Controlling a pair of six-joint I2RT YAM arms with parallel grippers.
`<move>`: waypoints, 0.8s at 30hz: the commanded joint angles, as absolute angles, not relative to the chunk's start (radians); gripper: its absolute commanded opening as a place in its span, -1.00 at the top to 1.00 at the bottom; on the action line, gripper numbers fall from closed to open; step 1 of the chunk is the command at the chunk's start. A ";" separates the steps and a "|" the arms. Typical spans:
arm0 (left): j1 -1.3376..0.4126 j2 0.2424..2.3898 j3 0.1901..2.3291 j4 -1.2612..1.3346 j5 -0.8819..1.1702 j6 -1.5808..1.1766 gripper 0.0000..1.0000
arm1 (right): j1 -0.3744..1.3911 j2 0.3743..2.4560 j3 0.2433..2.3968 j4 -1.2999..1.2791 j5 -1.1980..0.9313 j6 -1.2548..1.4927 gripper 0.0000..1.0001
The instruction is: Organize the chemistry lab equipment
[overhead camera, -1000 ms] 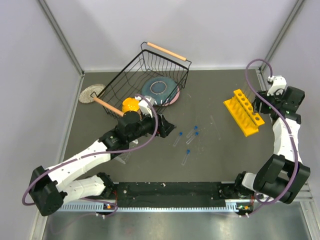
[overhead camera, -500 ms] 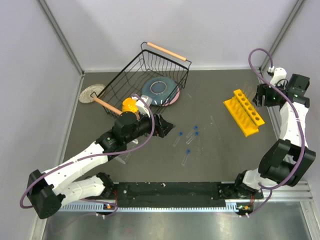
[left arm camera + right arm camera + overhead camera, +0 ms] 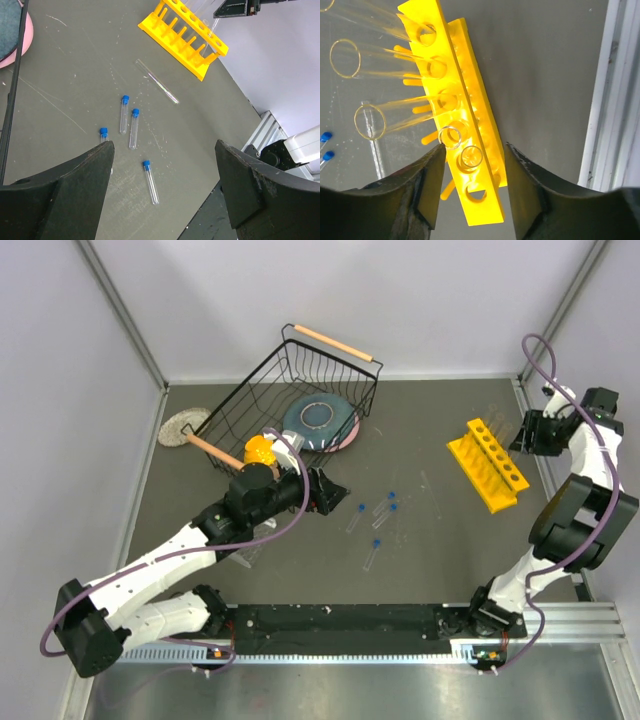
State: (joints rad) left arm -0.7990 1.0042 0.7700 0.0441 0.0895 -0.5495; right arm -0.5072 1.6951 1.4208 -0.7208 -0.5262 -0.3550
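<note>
Several small clear tubes with blue caps (image 3: 372,553) lie loose mid-table, also in the left wrist view (image 3: 150,181). A thin glass rod (image 3: 156,81) lies beyond them. The yellow holed rack (image 3: 488,463) stands at the right with several open clear tubes (image 3: 471,156) in its holes. My left gripper (image 3: 338,494) is open and empty, hovering just left of the capped tubes (image 3: 162,200). My right gripper (image 3: 524,438) is open and empty, by the rack's right side. A clear plastic rack (image 3: 245,555) lies partly hidden under my left arm.
A black wire basket (image 3: 290,390) with wooden handles sits at the back left, over a blue plate (image 3: 318,420) and beside an orange bowl (image 3: 258,450). A round mat (image 3: 182,427) lies by the left wall. A metal rail (image 3: 615,100) edges the table at the right.
My right arm has swung back and to the right, its gripper now lower over the yellow rack's far side. My left gripper shifted slightly a second ago and has since held still.
</note>
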 commanded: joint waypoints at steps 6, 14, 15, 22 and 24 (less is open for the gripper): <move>-0.793 1.022 0.785 0.081 0.104 -0.537 -0.75 | -0.509 1.715 1.493 -0.739 -0.606 -0.321 0.29; -0.790 1.031 0.793 0.078 0.109 -0.535 -0.75 | -0.509 1.718 1.488 -0.738 -0.600 -0.356 0.49; -0.792 1.029 0.793 0.078 0.109 -0.535 -0.75 | -0.509 1.717 1.486 -0.736 -0.600 -0.360 0.56; -0.792 1.026 0.792 0.081 0.109 -0.538 -0.75 | -0.509 1.658 1.467 -0.721 -0.617 -0.408 0.70; -0.790 1.026 0.790 0.081 0.110 -0.538 -0.75 | -0.509 1.631 1.451 -0.701 -0.624 -0.411 0.71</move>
